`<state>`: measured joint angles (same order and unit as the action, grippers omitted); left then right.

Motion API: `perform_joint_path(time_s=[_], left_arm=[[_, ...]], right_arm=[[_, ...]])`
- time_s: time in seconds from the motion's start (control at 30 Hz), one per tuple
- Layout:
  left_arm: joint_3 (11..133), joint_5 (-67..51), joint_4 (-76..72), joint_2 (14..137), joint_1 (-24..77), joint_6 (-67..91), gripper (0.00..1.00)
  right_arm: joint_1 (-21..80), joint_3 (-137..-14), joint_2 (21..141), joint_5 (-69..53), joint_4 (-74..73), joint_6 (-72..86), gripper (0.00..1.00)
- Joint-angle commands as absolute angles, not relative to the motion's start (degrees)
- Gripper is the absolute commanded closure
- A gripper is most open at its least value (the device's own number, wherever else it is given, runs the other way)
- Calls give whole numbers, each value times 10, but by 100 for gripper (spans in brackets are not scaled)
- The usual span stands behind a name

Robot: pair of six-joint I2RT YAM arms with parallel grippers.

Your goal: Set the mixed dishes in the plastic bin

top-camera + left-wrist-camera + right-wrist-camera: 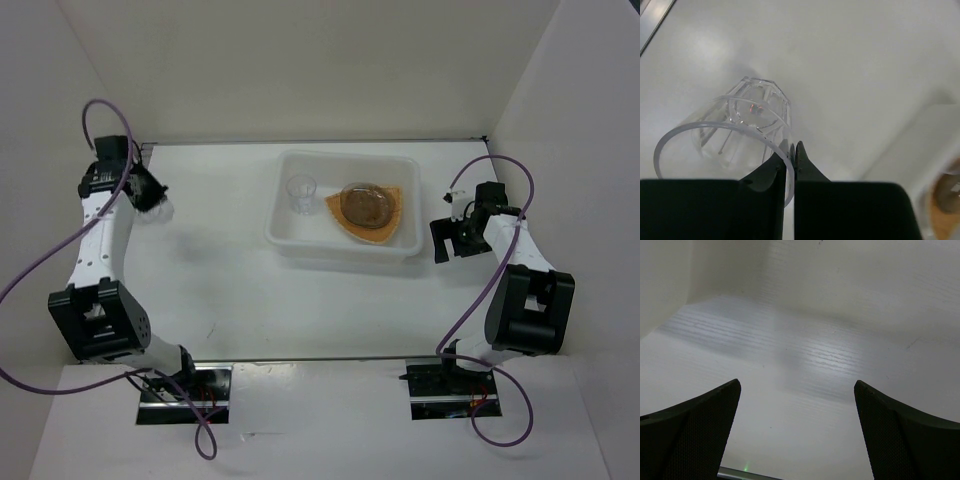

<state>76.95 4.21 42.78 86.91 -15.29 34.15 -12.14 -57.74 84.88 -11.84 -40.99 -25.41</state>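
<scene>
My left gripper (791,148) is shut on the rim of a clear drinking glass (735,125), one finger inside the rim and one outside. The glass is tilted over the table at the far left (160,211), under the left gripper (150,197). The plastic bin (290,235) stands in the middle of the table. It holds a second clear glass (300,192) and a tan-orange plate (398,205) with a round brown plate (366,205) on top. My right gripper (450,240) hangs open to the right of the bin, with nothing between its fingers (700,425).
White walls close in the table on the left, back and right. The bin's corner (925,145) and the tan plate (945,200) show at the right edge of the left wrist view. The right wrist view shows the table and a corner of the bin.
</scene>
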Motion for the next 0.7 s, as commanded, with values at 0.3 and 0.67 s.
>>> perform_joint_path(time_s=[0.3, 0.67], left_arm=[[1218, -199, 460, 1040, 112, 206, 100], [1224, 21, 561, 1174, 290, 130, 100]], right_arm=[[-118, -579, 838, -125, -388, -257, 1], [-118, -579, 838, -130, -388, -262, 1]])
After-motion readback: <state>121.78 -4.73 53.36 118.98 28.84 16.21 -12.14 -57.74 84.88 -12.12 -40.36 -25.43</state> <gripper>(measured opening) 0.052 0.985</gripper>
